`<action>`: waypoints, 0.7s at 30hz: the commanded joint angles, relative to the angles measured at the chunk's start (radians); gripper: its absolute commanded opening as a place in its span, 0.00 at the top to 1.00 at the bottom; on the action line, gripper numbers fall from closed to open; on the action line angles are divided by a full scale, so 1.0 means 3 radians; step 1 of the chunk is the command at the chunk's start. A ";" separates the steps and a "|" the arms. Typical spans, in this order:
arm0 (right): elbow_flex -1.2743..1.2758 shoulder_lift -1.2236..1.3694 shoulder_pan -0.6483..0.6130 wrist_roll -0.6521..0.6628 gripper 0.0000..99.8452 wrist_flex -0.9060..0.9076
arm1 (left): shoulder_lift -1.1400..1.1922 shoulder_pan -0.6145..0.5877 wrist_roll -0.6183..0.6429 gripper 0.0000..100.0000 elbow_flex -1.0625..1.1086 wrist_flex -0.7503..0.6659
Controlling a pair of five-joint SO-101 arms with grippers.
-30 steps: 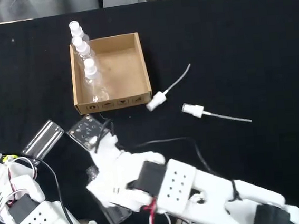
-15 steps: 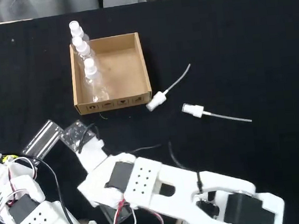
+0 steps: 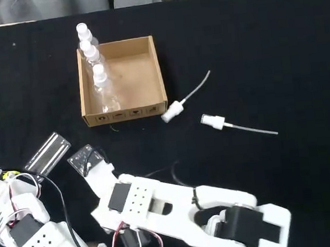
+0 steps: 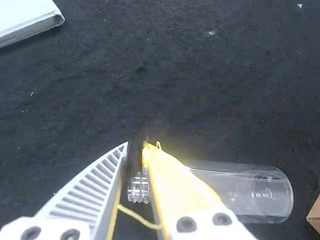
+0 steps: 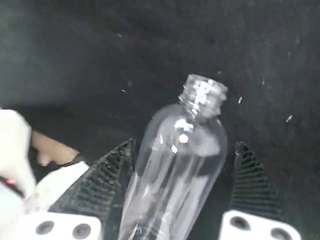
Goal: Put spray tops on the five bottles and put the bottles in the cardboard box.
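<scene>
1. Right gripper (image 5: pixel 185 144): my jaws stand apart, one on each side of the bottle (image 5: pixel 175 170). One jaw sits at the bottle's wall and the other shows a gap. The threaded neck has no top and points away from my wrist. The bottle seems to lie on the black cloth (image 5: pixel 60 40), though this close view does not settle it.

2. To close well, I should centre the jaws first so both meet the wall together. A one-sided push would likely roll a round, light bottle. I should grip the body below the shoulder, leaving the neck free for a top, and close gently, since thin plastic probably flexes.

3. Left gripper (image 4: pixel 135 146): my fingers (image 4: pixel 170 190) are nearly shut above the neck of the other bottle (image 4: pixel 245 192), which lies on its side. They have no hold on it, so a grip on the body is advisable before capping.

4. Outward: the nearer spray top (image 3: pixel 174 111) lies just beside a corner of the cardboard box (image 3: pixel 126 114). The farther spray top (image 3: pixel 211 121) lies a little beyond it. Three capped bottles (image 3: pixel 104 88) stand along one wall of the box.
</scene>
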 commanded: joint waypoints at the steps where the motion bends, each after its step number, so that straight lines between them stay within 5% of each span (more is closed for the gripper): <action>1: -0.0233 0.0043 -0.0046 -0.0036 0.73 -0.0036 | -0.0046 -0.0038 -0.0026 0.95 -0.0253 -0.0087; 21: -0.0284 -0.0325 0.0169 -0.0026 0.74 0.0353 | -0.0046 -0.0038 -0.0026 0.95 -0.0248 -0.0087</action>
